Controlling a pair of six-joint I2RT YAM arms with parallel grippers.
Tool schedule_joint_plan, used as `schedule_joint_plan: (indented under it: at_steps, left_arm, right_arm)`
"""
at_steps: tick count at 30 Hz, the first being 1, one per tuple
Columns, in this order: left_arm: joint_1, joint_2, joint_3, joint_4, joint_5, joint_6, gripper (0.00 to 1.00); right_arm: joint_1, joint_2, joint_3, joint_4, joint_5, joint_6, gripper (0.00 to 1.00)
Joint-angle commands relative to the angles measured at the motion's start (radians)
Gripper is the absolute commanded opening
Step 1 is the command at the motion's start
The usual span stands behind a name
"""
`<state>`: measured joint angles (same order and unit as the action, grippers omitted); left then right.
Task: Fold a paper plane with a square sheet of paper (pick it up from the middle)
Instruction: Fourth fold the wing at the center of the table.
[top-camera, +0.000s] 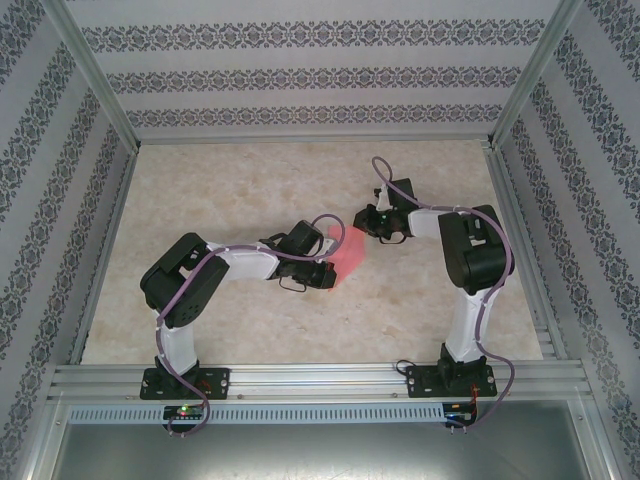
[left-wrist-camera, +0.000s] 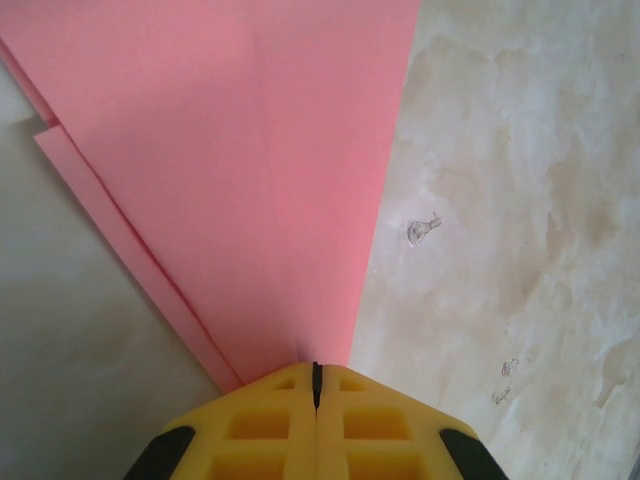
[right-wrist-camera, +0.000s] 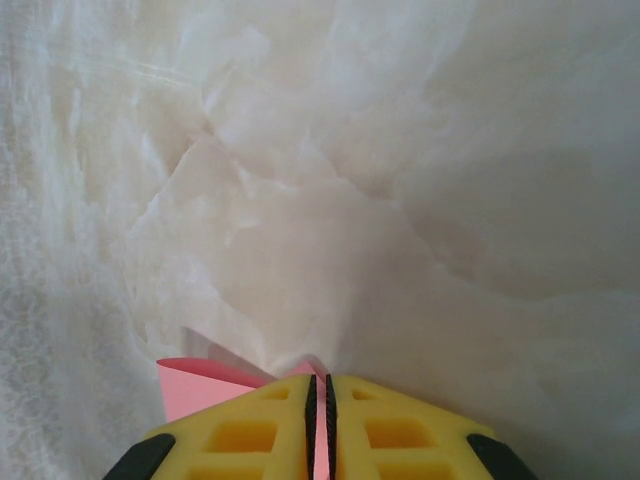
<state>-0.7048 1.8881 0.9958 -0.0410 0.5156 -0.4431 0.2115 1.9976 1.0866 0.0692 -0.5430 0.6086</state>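
Reaching inward, left gripper (left-wrist-camera: 316, 372) pinches the paper plane and right gripper (right-wrist-camera: 320, 385) moves in, part open

The left arm (top-camera: 185, 285) and the right arm (top-camera: 472, 250) are each built from white link shells joined by bulky black joint housings. Each arm stands on a black base plate (top-camera: 185, 383). A purple cable (top-camera: 330, 221) runs along each arm in loose loops. The left gripper (left-wrist-camera: 316, 368) and the right gripper (right-wrist-camera: 321, 380) carry yellow moulded fingers (left-wrist-camera: 262, 425) with rectangular recessed pockets and black pieces at the outer corners. A green indicator lamp (top-camera: 383, 211) glows at the right wrist.
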Motion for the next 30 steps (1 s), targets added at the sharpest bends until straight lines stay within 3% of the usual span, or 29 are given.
schedule_joint_plan:
  at_steps: [1, 11, 18, 24, 30]
  left_arm:
    - [0.003, 0.086, -0.057, -0.251, -0.056, 0.032, 0.06]
    - [0.004, 0.087, -0.017, -0.230, 0.002, 0.012, 0.07]
    - [0.004, 0.067, 0.027, -0.189, 0.064, -0.027, 0.09]
    - [0.003, 0.017, 0.069, -0.201, 0.091, -0.055, 0.12]
    - [0.004, -0.024, 0.127, -0.274, 0.104, -0.040, 0.16]
  right_arm:
    - [-0.037, 0.034, 0.044, -0.019, 0.082, -0.064, 0.14]
    - [-0.058, -0.100, 0.003, -0.069, 0.074, -0.102, 0.17]
    - [-0.030, -0.224, -0.157, 0.049, -0.063, 0.017, 0.28]
    - [0.041, -0.240, -0.239, 0.116, -0.124, 0.095, 0.36]
    - [0.087, -0.212, -0.261, 0.141, -0.118, 0.115, 0.37]
